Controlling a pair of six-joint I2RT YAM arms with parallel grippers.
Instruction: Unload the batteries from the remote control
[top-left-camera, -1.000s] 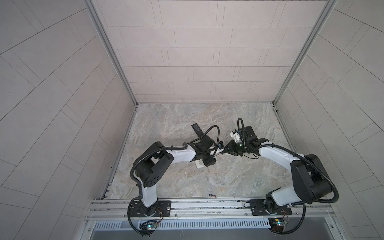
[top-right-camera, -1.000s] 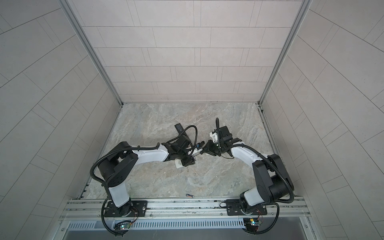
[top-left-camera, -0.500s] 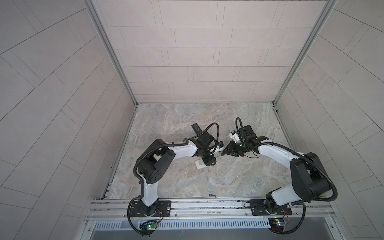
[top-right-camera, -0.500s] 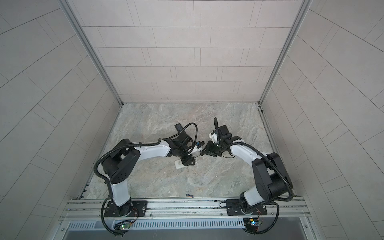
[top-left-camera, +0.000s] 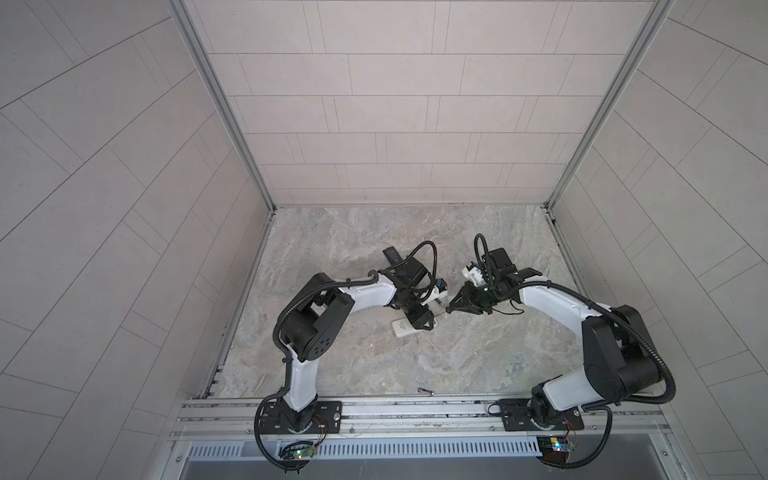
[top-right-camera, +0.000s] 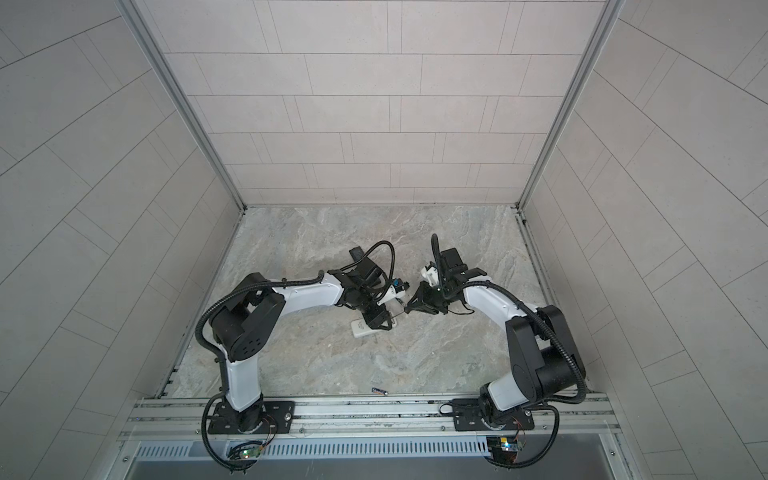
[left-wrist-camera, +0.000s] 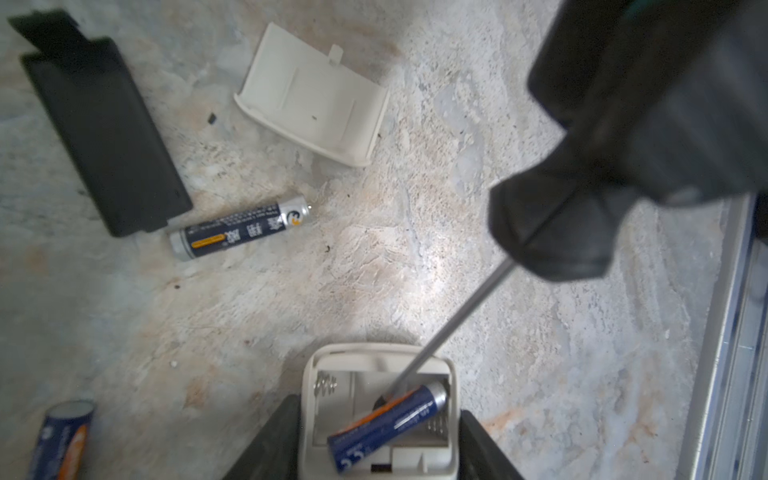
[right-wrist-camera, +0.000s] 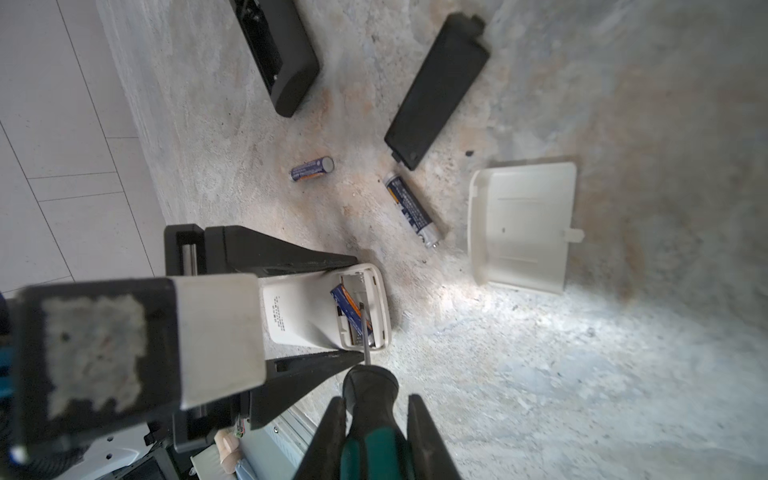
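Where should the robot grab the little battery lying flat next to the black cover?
Probably around its middle, straight down from above. The battery lies flat on the table, both long round sides bare for gripping, while one end sits close to the black cover. A pinch across the middle should keep it from tipping.

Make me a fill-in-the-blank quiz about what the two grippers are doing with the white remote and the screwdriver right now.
1. The left gripper clamps the white remote, and the right gripper holds the screwdriver by its ____.
2. Exactly ____ battery sits tilted inside the white remote.
3. The detached white cover lies on the ____.
Missing words: handle; one; table.
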